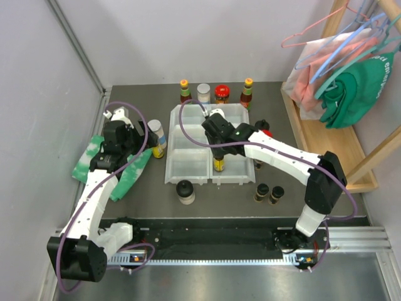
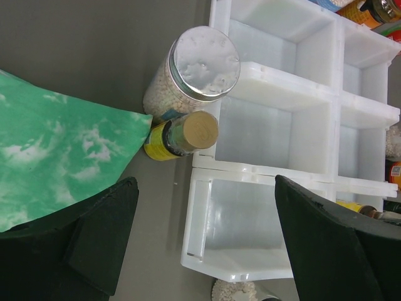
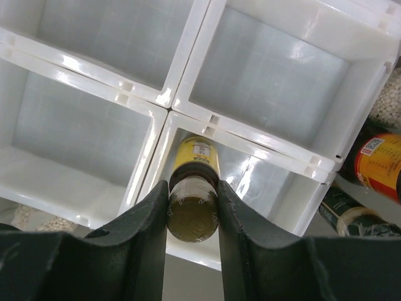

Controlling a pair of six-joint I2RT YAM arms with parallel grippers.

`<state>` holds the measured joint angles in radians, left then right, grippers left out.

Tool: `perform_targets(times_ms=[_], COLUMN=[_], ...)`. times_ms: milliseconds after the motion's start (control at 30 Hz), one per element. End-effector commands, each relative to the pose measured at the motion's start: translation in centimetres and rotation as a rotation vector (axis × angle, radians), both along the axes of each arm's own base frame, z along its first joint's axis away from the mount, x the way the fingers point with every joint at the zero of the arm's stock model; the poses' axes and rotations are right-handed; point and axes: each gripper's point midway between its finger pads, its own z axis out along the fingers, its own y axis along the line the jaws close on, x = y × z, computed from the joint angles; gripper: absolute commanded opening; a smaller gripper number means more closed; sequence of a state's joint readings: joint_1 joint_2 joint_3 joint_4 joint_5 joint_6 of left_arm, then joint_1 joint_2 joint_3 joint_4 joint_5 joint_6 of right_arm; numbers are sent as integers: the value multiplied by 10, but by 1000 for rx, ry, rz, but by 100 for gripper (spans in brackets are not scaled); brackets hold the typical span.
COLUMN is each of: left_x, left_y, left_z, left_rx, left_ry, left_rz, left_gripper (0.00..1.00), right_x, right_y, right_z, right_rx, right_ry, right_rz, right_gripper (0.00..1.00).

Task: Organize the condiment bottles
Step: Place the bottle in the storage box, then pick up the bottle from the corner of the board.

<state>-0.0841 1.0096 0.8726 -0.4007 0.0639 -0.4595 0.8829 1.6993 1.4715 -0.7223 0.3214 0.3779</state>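
Clamping a small yellow-labelled bottle (image 3: 194,157) by its dark cap, the right fingers (image 3: 147,238) hold it upright inside the near right compartment of the white tray (image 1: 188,164), though whether its base touches the floor there is hard to tell. The left fingers (image 2: 100,238) are spread wide with nothing between them, above the bench (image 2: 94,44) at the tray's left side, near a silver-lidded clear jar (image 2: 197,59) and a tan-capped bottle (image 2: 188,133) sitting just beside the tray wall at the edge of the green-white cloth (image 2: 56,157). Four bottles (image 1: 221,94) stand in a row behind the tray.
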Motion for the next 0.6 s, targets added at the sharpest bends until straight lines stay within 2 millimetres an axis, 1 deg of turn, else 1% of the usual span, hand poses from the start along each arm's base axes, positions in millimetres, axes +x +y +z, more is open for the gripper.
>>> perform_targets(times_ms=[0,67,100,167,200,233,300,333,400,467,500,567], left_x=[4,4,4,4,4,4,4,4,4,4,4,3], left_y=[-7,-8,-7,-6,-6,-6,-5,-4,-3,-3,-4,-7], left_z=[10,10,9,8,7,8,8,7,8,7,6,4], left_rx=[0,-1,2,3,3,5,8,11,15,18,18,12], left_ry=[-62,-60,-61,-56,-54,-54,-53,-49,-54,-48,-47,-42], left_rz=[-53,-56,-54,-49,-49,-46,-44,-41,-38,-39,-43,-58], left_gripper=[92,91,91,91,91,92,93,93,93,93,92,91], right_x=[9,7,7,6,6,5,5,6,5,5,6,6], right_y=[11,11,10,11,11,11,10,9,10,9,7,4], right_z=[8,4,4,3,3,2,4,5,16,23,33,40], right_rx=[40,39,39,42,46,45,45,48,72,85,99,105], right_ry=[-53,-46,-45,-41,-41,-41,-43,-46,-64,-78,-98,-112], right_rz=[-22,-24,-23,-23,-23,-20,-20,-21,-22,-22,-30,-43], right_gripper=[30,39,50,58,68,73,81,83,87,89,91,91])
